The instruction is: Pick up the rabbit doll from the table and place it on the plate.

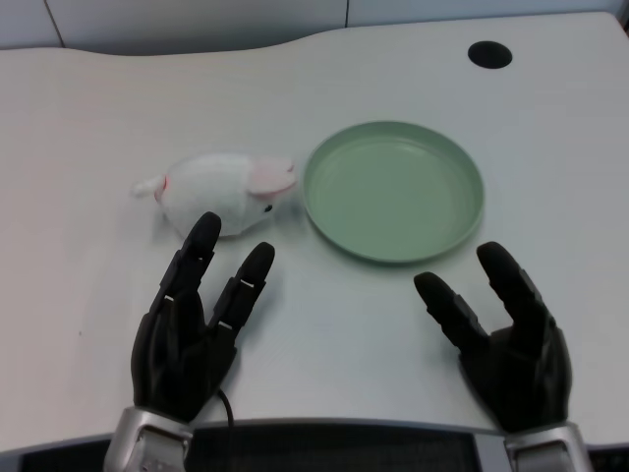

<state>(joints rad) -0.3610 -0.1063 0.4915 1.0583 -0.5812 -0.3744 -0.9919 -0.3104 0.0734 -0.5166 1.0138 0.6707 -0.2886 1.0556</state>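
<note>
A white rabbit doll (221, 189) with pink ears lies on its side on the white table, just left of the plate. The pale green plate (393, 192) sits empty at the centre right, its rim close to the doll's head. My left hand (197, 320) hovers near the table's front edge, fingers stretched out and apart, holding nothing. Its fingertips (205, 230) reach to just below the doll's body. My right hand (506, 334) hovers open at the lower right, below the plate.
A round black cable hole (489, 54) is set into the table at the back right. The table's back edge (246, 44) curves across the top of the view.
</note>
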